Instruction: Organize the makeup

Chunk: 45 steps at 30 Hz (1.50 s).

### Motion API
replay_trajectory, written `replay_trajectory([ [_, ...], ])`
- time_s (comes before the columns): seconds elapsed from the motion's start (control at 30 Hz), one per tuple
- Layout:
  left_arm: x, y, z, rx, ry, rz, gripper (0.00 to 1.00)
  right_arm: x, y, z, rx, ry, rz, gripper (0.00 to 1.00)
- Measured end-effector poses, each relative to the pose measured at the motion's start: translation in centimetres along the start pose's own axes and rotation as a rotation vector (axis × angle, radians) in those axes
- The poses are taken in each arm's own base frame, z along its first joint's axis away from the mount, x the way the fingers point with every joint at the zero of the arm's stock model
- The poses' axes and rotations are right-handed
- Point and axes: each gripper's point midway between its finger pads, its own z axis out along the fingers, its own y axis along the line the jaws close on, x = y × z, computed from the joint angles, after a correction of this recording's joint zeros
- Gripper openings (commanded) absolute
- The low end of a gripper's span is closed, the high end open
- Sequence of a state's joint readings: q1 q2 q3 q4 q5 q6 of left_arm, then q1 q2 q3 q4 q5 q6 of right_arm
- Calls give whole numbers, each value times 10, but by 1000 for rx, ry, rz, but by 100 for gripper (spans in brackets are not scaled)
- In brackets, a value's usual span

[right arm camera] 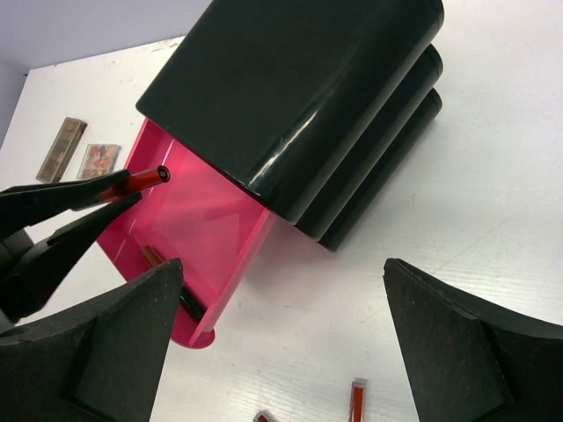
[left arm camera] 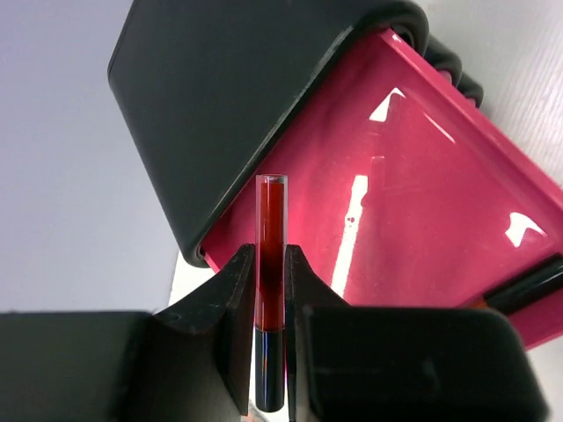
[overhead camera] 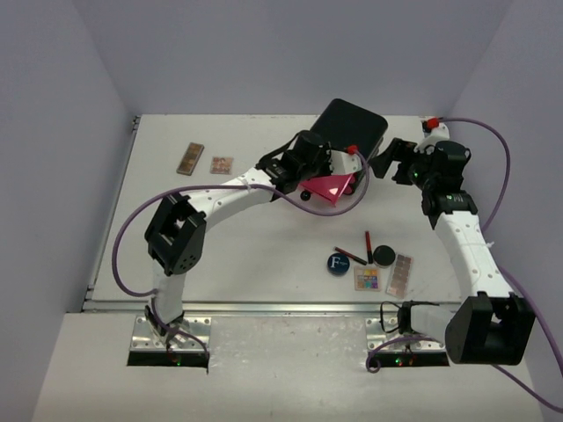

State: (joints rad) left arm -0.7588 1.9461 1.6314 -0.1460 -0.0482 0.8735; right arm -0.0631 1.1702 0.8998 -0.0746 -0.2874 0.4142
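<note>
My left gripper [left arm camera: 270,264] is shut on a thin red-black pencil [left arm camera: 270,229], holding it over the pulled-out pink drawer [left arm camera: 422,220] of the black box [left arm camera: 229,97]. Another pencil [left arm camera: 528,290] lies inside that drawer. My right gripper [right arm camera: 283,264] stands open just right of the box [overhead camera: 352,126], holding nothing. On the table in front sit a blue compact [overhead camera: 338,263], a black compact [overhead camera: 383,255], two pencils [overhead camera: 350,255] and two palettes [overhead camera: 367,279]. Two more palettes [overhead camera: 190,159] lie at the far left.
The box has two more drawers, both shut, stacked under the open one. Purple cables [overhead camera: 493,141] trail from both arms. Grey walls close in the table's left, back and right sides.
</note>
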Motion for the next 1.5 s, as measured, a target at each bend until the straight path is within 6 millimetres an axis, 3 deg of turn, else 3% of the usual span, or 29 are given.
replay_trajectory([
  [0.17, 5, -7, 10, -3, 20, 110, 7, 7, -1, 0, 1, 18, 5, 97],
  [0.33, 5, -27, 16, 23, 24, 172, 10, 20, -8, 1, 27, 44, 15, 99],
  [0.5, 8, -36, 22, 36, 31, 196, 50, 29, -22, -1, 100, 67, 32, 99],
  [0.6, 11, -37, 25, 30, 41, 201, 60, 34, -27, -2, 125, 81, 32, 99],
  [0.87, 15, -30, 23, -2, 67, 189, 62, 72, -36, -1, 141, 176, 51, 99],
  [0.97, 13, -19, 15, -42, 84, 170, 64, 91, -39, -3, 142, 218, 64, 99],
  [1.13, -2, 24, -22, -183, 99, 101, 71, 113, -41, -6, 137, 267, 69, 95],
  [1.27, -22, 72, -78, -321, 66, -20, 73, 120, -39, -8, 116, 286, 64, 91],
  [1.37, -23, 110, -126, -425, 32, -147, 73, 124, -37, -8, 97, 297, 64, 88],
  [1.43, -8, 135, -154, -484, 24, -245, 73, 127, -35, -9, 85, 306, 65, 87],
  [1.5, 34, 154, -184, -556, 61, -355, 73, 130, -31, -9, 74, 314, 63, 87],
])
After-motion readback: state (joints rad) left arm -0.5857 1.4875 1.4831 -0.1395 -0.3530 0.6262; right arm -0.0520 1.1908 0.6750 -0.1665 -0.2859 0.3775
